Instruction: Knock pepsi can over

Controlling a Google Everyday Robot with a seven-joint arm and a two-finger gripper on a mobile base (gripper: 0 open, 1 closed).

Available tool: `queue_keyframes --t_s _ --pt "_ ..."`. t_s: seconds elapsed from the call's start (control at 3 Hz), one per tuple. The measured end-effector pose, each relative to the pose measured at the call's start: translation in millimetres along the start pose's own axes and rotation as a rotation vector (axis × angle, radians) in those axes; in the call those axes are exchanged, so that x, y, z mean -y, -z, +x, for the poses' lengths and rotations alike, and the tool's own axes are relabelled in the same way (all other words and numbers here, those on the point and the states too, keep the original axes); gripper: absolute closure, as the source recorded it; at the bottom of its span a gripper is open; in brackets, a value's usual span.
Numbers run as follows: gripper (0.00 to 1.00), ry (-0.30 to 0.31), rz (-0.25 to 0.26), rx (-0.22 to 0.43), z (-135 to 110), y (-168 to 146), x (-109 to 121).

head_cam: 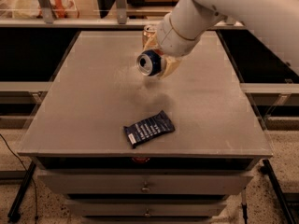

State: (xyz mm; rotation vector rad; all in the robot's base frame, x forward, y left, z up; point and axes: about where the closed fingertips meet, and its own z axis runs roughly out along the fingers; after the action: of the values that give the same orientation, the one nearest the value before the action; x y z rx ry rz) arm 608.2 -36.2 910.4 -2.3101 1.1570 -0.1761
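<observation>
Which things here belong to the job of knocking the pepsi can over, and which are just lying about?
Belong to the job:
pepsi can, tilted, held above the table
gripper, closed around it

Just lying about:
tan-gold can, upright behind the gripper
dark-blue wrapper, flat near the front edge

Lab: hand [158, 59] over a drawered workbench [93, 101], shelving [60, 23] behind.

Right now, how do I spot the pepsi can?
Start at the grey table, then follow the white arm down to its gripper over the far middle. The pepsi can it holds is blue and tipped sideways, unlike the gold can behind.
</observation>
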Motion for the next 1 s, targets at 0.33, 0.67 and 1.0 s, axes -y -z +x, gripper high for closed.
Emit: queue_keyframes --t_s 0.33,0.67,1.0 --pt "1.0 0.096 -0.089 -0.124 0 -22 -8" --pt "0.82 0.142 -0.136 -0.238 2 -36 -11" --pt "0.59 0.162 -0.176 -0.314 4 -45 -14"
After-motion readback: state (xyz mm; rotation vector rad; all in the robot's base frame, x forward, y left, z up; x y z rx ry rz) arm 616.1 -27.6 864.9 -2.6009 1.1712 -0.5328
